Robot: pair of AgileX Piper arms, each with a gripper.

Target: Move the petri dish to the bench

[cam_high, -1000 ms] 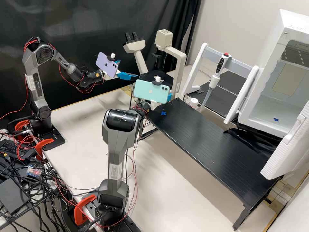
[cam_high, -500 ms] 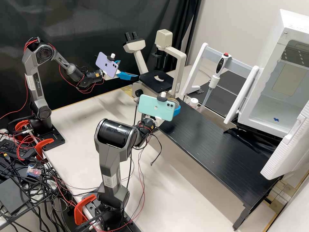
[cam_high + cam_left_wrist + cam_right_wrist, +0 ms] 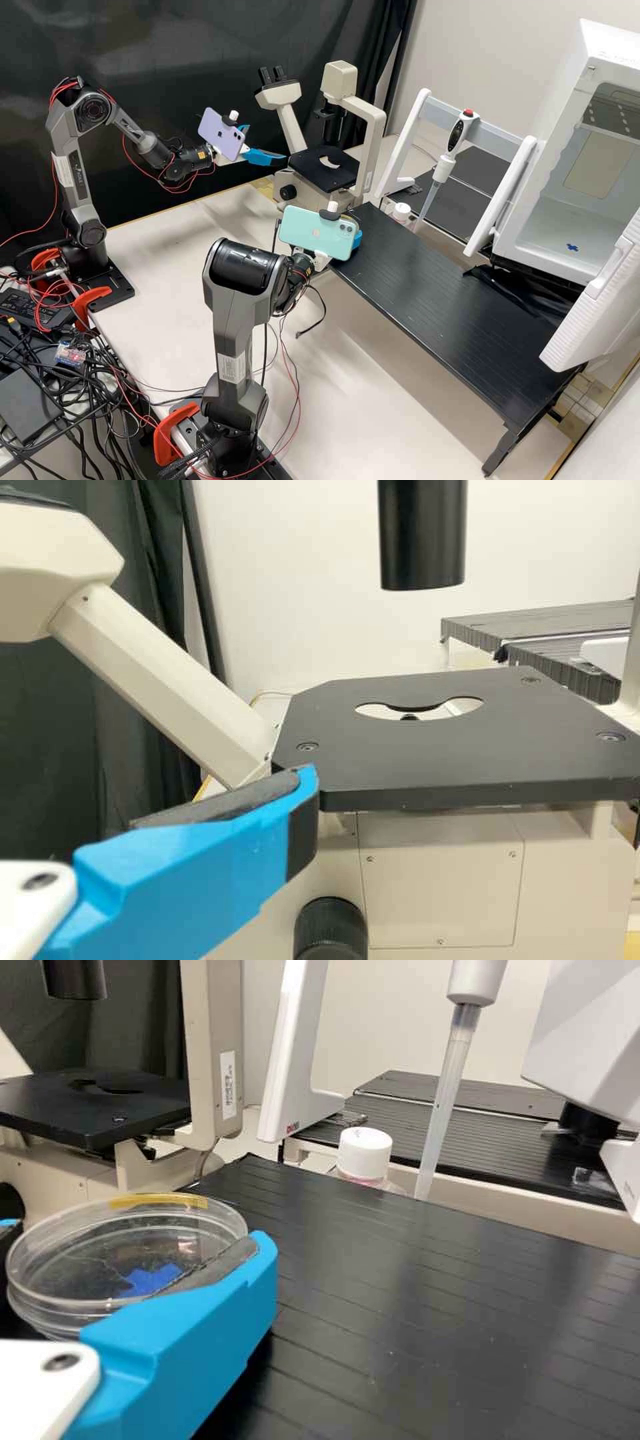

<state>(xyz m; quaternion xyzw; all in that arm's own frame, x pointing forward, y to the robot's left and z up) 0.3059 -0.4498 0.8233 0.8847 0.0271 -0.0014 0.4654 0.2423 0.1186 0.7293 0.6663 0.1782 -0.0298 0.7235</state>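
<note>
two arms point(image 3: 233, 327); two phones point(image 3: 317, 233); one microscope point(image 3: 371, 140); one petri dish point(image 3: 75, 1255); one pipette point(image 3: 456, 135)

At upper left, the left claw point(image 3: 268, 145) beside a purple phone point(image 3: 221, 135), near a microscope point(image 3: 372, 143). Mid-frame, a mint phone point(image 3: 310, 233) before the right claw point(image 3: 358, 240), near a black bench point(image 3: 440, 300). Right of centre, a pipette point(image 3: 443, 167) on a stand point(image 3: 405, 140); farther right, a white cabinet point(image 3: 550, 213), door point(image 3: 593, 300) open. At lower left, tangled cables point(image 3: 87, 400).
</note>
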